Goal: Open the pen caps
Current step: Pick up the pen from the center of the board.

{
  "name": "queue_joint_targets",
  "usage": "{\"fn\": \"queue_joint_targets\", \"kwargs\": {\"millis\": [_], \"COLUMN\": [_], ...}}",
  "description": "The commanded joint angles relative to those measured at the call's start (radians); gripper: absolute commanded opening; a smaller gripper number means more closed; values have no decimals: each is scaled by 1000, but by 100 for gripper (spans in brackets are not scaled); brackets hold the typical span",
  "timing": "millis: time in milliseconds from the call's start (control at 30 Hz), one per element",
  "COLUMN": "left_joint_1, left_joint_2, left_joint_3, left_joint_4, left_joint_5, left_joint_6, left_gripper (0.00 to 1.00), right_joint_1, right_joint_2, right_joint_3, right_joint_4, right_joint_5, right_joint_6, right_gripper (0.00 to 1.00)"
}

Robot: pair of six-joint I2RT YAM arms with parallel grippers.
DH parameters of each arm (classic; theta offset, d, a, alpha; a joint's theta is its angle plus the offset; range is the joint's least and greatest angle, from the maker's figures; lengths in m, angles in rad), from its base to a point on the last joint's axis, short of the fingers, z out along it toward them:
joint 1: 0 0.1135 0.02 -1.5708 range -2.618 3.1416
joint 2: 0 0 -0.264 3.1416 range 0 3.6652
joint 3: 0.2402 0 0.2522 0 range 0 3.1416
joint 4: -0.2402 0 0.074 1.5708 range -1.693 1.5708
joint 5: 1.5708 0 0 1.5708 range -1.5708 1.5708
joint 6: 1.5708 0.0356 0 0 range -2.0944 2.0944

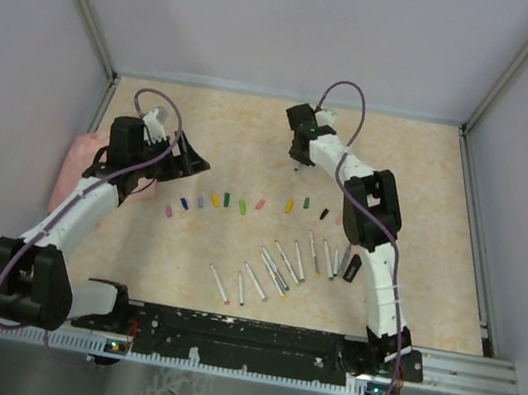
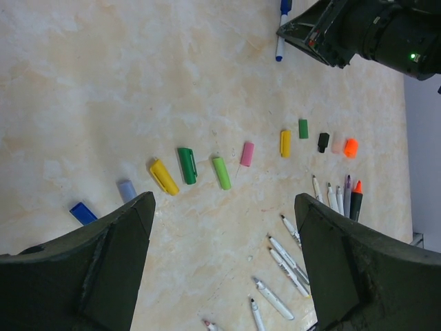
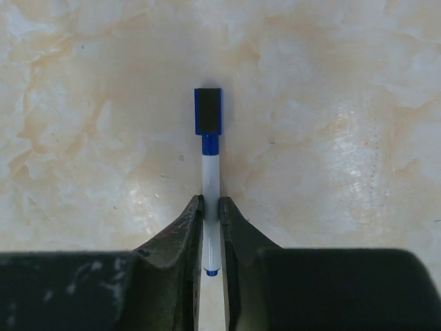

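My right gripper (image 3: 210,203) is shut on the white barrel of a pen (image 3: 210,172) lying on the table, and the pen's blue cap (image 3: 208,110) sticks out beyond the fingertips. The top view places this gripper (image 1: 298,159) at the far middle of the table. My left gripper (image 2: 224,207) hangs open and empty above the table, left of centre (image 1: 189,160). Below it, several loose pen caps form an arc, among them yellow (image 2: 164,176), green (image 2: 187,165), pink (image 2: 247,154) and orange (image 2: 351,147). Several uncapped pens (image 2: 289,258) lie nearer the arm bases.
A pink cloth (image 1: 71,170) lies at the table's left edge beside the left arm. Grey walls close in the table on the left, right and far sides. The uncapped pens fan out (image 1: 283,267) between the two arms' bases.
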Motion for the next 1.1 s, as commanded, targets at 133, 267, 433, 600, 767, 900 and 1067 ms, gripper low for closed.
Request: {"fn": "queue_joint_targets", "kwargs": {"millis": [133, 267, 433, 600, 767, 900, 1067], "left_joint_1": [2, -4, -25, -43, -50, -53, -73], "left_joint_2": [-35, -62, -82, -101, -112, -99, -76], "left_joint_3": [-25, -57, -96, -110, -124, -151, -154], "left_joint_4": [51, 100, 140, 148, 171, 264, 362], "left_joint_5": [125, 159, 165, 148, 148, 197, 226], "left_joint_6": [-28, -50, -87, -103, -131, -207, -266], "left_gripper": [88, 89, 91, 92, 92, 92, 91], "right_joint_1": [1, -17, -44, -78, -100, -114, -148], "right_joint_2": [-202, -277, -265, -248, -218, -231, -341], "right_joint_3": [-325, -480, -472, -479, -466, -472, -567], "right_joint_4": [103, 189, 161, 165, 165, 188, 339], "right_joint_5": [-70, -146, -185, -265, -320, -352, -410], "right_joint_6": [-236, -351, -426, -434, -435, -448, -438], "right_gripper": [11, 11, 18, 19, 5, 0, 0]}}
